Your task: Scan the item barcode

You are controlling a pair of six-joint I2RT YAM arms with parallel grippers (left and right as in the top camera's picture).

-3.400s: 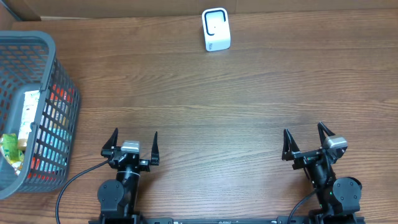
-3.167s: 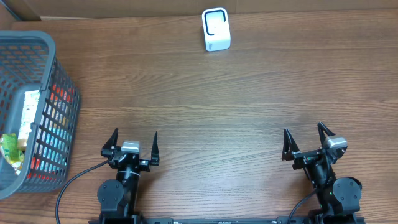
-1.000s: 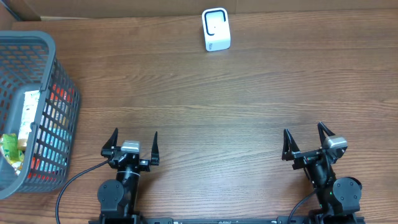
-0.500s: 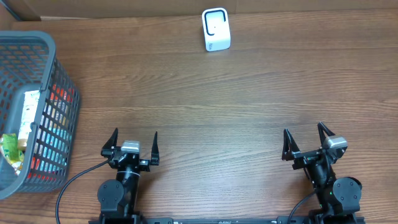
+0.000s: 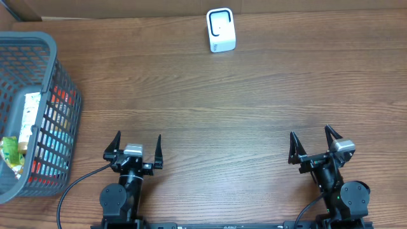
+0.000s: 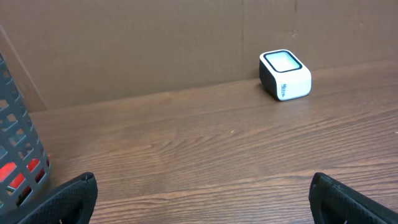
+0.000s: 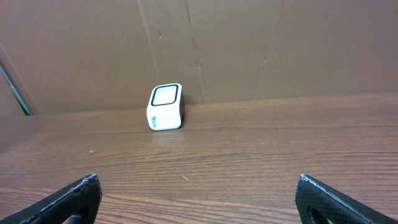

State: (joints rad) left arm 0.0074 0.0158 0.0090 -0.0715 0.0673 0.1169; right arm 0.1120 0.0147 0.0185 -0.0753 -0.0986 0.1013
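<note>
Both parked low, pointing forward: left claw (image 5: 137,141), right claw (image 5: 310,137), spread wide, empty.

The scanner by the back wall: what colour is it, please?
The scanner is white with a dark-edged window; clearest in the left wrist view.

A brown wood-grain table (image 5: 254,95) meets a plain cardboard wall (image 6: 124,50) along its far edge.

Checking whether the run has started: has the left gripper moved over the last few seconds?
No. In the overhead view the left gripper sits at the same spot relative to the white scanner and the basket, jaws open.
</note>
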